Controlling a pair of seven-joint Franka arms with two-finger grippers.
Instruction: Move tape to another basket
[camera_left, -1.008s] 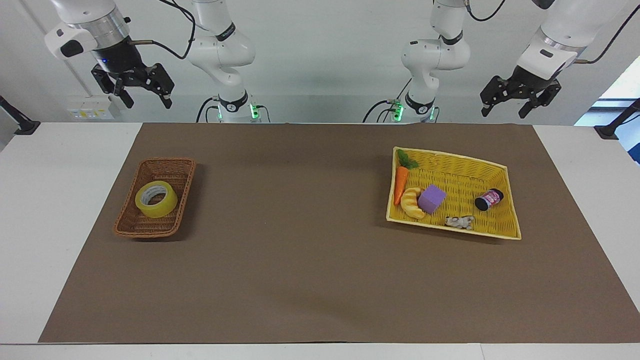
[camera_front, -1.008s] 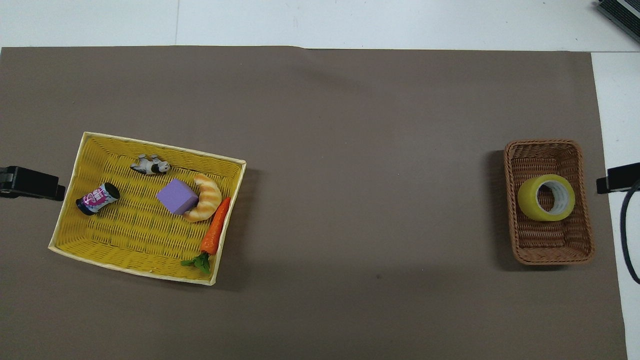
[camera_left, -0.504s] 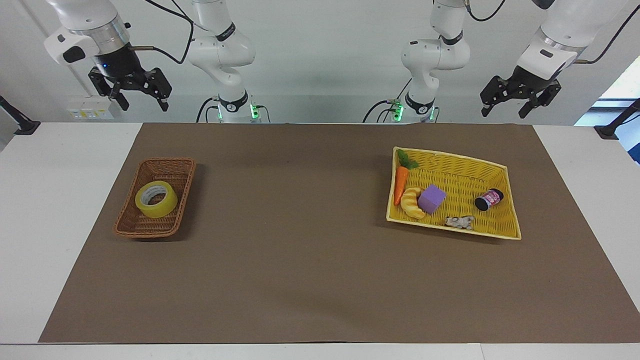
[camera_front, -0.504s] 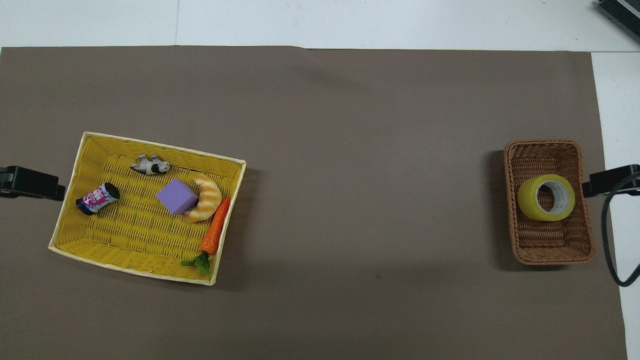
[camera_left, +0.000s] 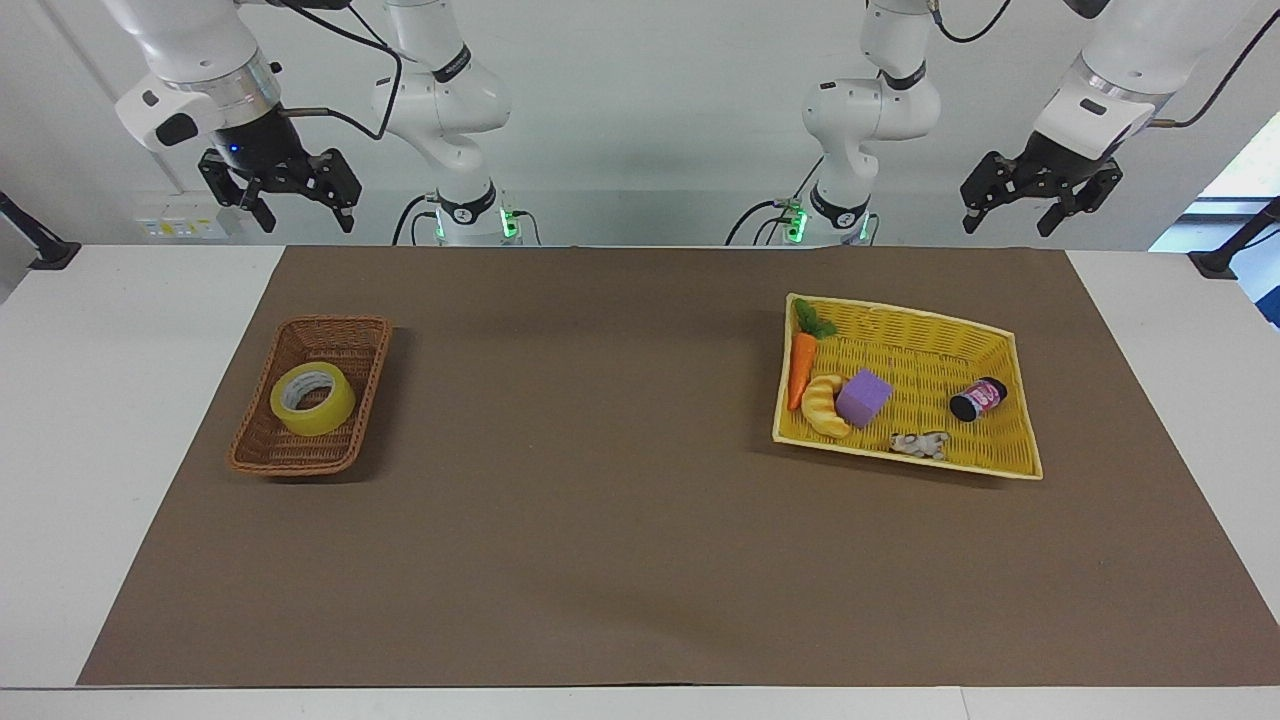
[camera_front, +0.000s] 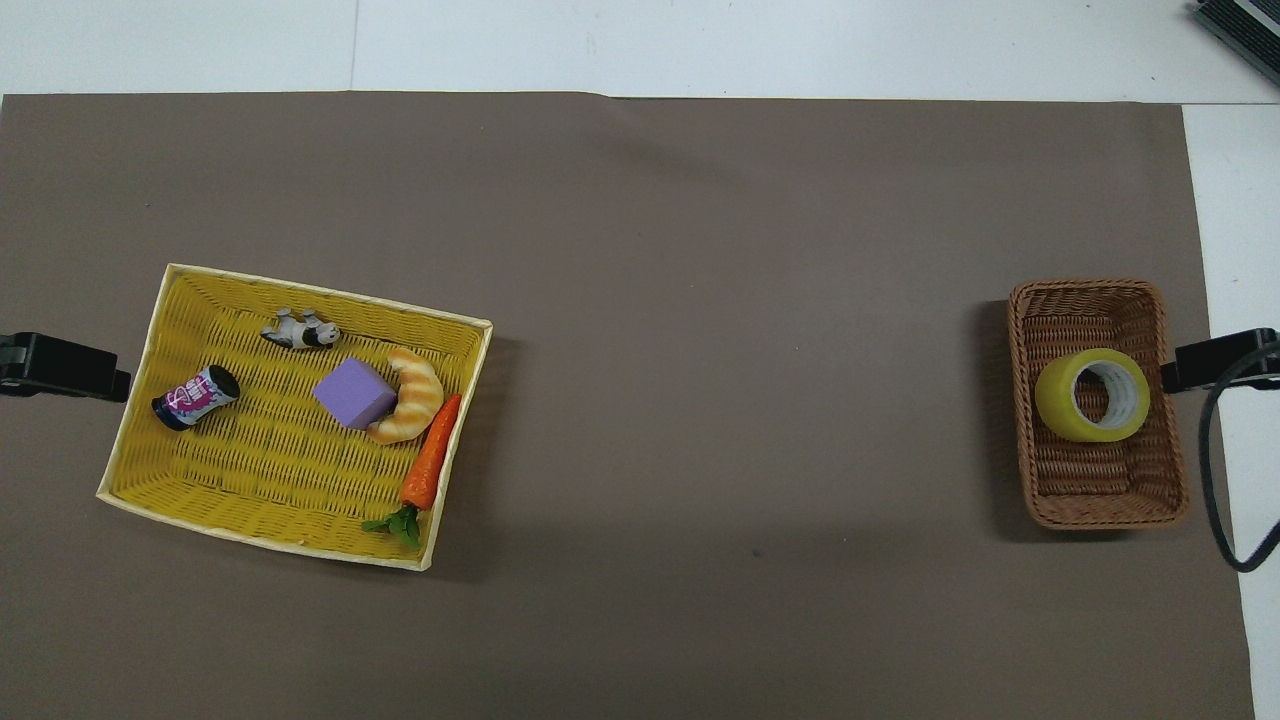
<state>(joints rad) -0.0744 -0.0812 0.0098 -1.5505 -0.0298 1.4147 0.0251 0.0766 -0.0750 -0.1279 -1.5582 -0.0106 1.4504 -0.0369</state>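
The tape (camera_left: 312, 399), a yellow roll with a pale core, lies in the small brown wicker basket (camera_left: 330, 335) at the right arm's end of the table; it also shows in the overhead view (camera_front: 1091, 394), in that basket (camera_front: 1100, 497). My right gripper (camera_left: 307, 215) hangs open and empty high over the table's edge by the robots, above and apart from the brown basket; its tip (camera_front: 1215, 360) shows beside the basket from above. My left gripper (camera_left: 1007, 222) waits open and empty, raised near the yellow basket (camera_left: 1000, 335); its tip also shows in the overhead view (camera_front: 65, 367).
The large yellow basket (camera_front: 250, 520) at the left arm's end holds a carrot (camera_front: 430, 465), a croissant toy (camera_front: 410, 395), a purple block (camera_front: 355, 392), a small jar (camera_front: 195, 397) and a small animal figure (camera_front: 300, 331). A brown mat (camera_left: 600, 500) covers the table.
My right gripper has barely moved. The left arm, the tape and the baskets have not moved.
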